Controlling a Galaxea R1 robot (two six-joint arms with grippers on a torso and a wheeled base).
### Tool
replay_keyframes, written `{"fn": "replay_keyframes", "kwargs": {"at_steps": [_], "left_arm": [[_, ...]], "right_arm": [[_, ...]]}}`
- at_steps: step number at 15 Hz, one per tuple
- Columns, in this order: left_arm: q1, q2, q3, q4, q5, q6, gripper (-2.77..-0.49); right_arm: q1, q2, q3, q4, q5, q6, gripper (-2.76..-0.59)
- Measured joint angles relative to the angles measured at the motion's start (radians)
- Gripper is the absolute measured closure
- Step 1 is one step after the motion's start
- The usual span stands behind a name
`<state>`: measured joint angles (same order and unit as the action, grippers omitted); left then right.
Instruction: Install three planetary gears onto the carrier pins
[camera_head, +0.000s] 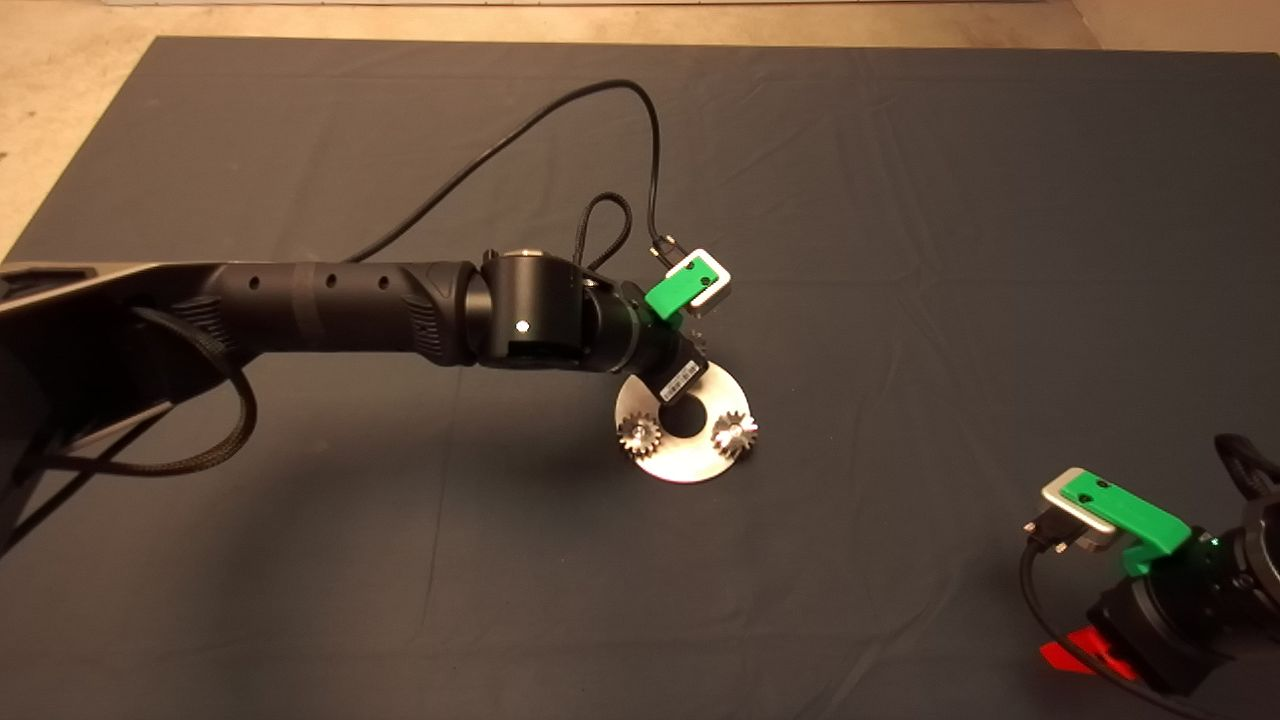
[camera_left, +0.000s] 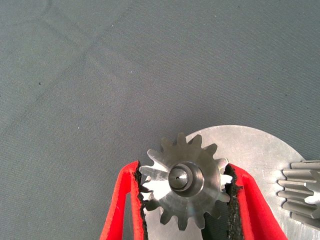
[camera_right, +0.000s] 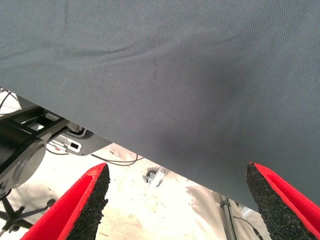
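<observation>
Left gripper reaches over disc, fingers clamping gear on pin. Right gripper parked at dark table edge, fingers wide.

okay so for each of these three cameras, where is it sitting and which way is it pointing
Head view: above the mat, looking down; the left arm reaches to the disc, the right end effector waits at the lower right edge.
Left wrist view: on the left arm, looking down past its fingers, which clamp the third gear seated on a pin at the disc's edge.
Right wrist view: on the parked right arm, facing the mat's edge and the floor beyond; its fingers stand wide apart.
Shared: the head and left wrist views both show the disc and a neighbouring gear.
</observation>
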<state>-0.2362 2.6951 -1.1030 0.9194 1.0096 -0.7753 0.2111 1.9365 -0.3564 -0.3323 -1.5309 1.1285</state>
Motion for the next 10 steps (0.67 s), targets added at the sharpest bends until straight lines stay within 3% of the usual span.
{"fn": "replay_keyframes", "kwargs": {"at_steps": [10], "left_arm": [[0.0,0.004,-0.003,0.0,0.004,0.003,-0.63]], "right_arm": [[0.0,0.0,0.0,0.0,0.0,0.0,-2.02]]}}
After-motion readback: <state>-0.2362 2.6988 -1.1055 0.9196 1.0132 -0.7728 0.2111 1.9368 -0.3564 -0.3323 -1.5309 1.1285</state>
